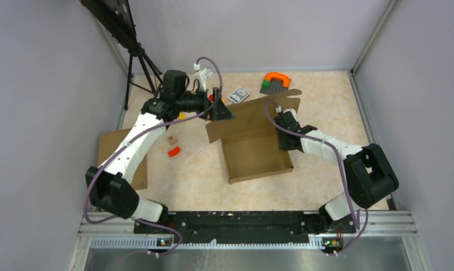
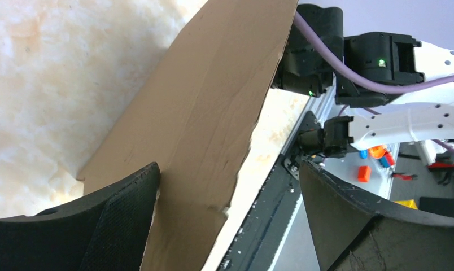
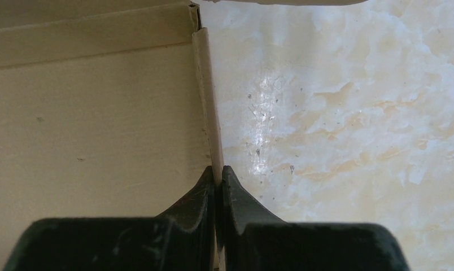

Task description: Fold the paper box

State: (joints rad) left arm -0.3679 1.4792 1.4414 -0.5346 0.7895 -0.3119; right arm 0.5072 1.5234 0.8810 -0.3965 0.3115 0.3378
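Observation:
The paper box (image 1: 257, 155) lies mid-table as a shallow brown tray, its big lid flap (image 1: 247, 116) standing up at the far side. My left gripper (image 1: 219, 107) is at the flap's left end, open. In the left wrist view the flap (image 2: 202, 130) runs between the wide-apart fingers of the left gripper (image 2: 227, 169), close to the left finger (image 2: 123, 214). My right gripper (image 1: 285, 135) is shut on the tray's right side wall. The right wrist view shows the right gripper (image 3: 218, 172) pinching that thin wall (image 3: 205, 84), with the tray floor (image 3: 100, 124) to its left.
Another brown box (image 1: 109, 147) lies at the left edge under the left arm. A small red piece (image 1: 174, 151) and a little wooden cube (image 1: 171, 139) sit left of the tray. A card deck (image 1: 239, 95) and an orange-and-grey toy (image 1: 275, 82) lie behind the flap. A tripod (image 1: 137, 62) stands far left.

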